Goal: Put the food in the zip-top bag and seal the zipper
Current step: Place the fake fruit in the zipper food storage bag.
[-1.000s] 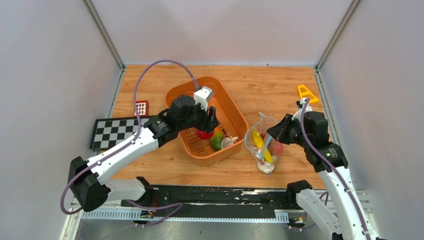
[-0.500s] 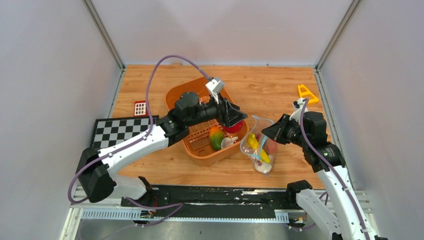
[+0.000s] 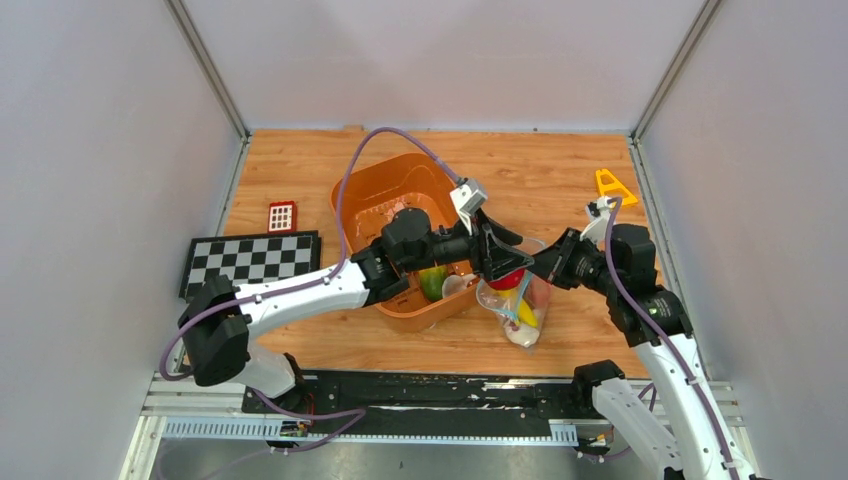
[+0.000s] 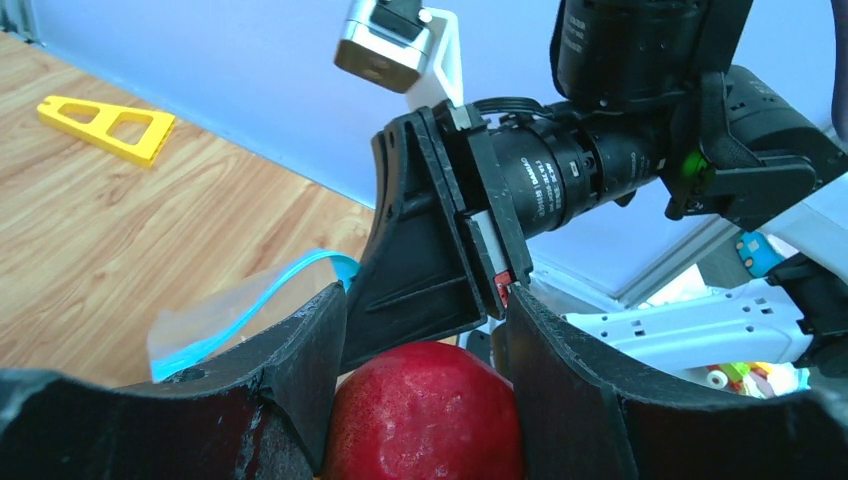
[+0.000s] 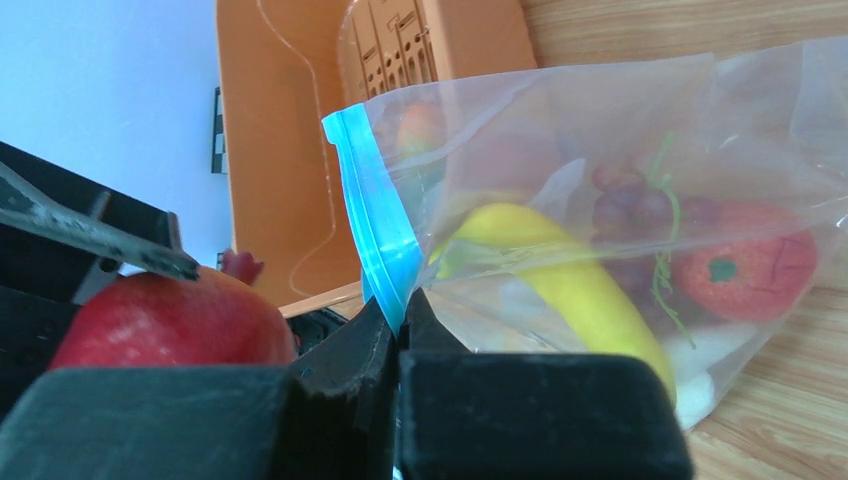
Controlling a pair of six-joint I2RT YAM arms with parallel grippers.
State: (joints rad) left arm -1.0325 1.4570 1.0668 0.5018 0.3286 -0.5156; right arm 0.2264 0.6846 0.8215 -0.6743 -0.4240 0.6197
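Fine white lettering ringed the black cylindrical joint of the right wrist, but it was too small to read. The left gripper (image 3: 500, 262) reached across the orange slotted plastic basket (image 3: 365, 205). Its two black fingers (image 4: 300, 350) were closed around a round red toy fruit (image 4: 420, 420), which sat between the pads with its top showing. Seen from above, that fruit hung just past the basket's right wall, over the open mouth of the clear zip-top bag (image 3: 528, 305). The bag lay on the wooden table (image 3: 300, 165) just beside the basket's near right corner. The right gripper (image 5: 398, 318) faced the left one closely, its fingertips pressed together on the teal zipper strip (image 5: 372, 215) at the bag's rim, holding that edge up. Inside the bag lay a yellow toy banana (image 5: 570, 290), a cluster of purple grapes (image 5: 640, 205) and a red strawberry-like piece (image 5: 745, 270). Inside the basket, at its near end, sat a green and orange toy fruit (image 3: 432, 282) and a white piece (image 3: 456, 286).
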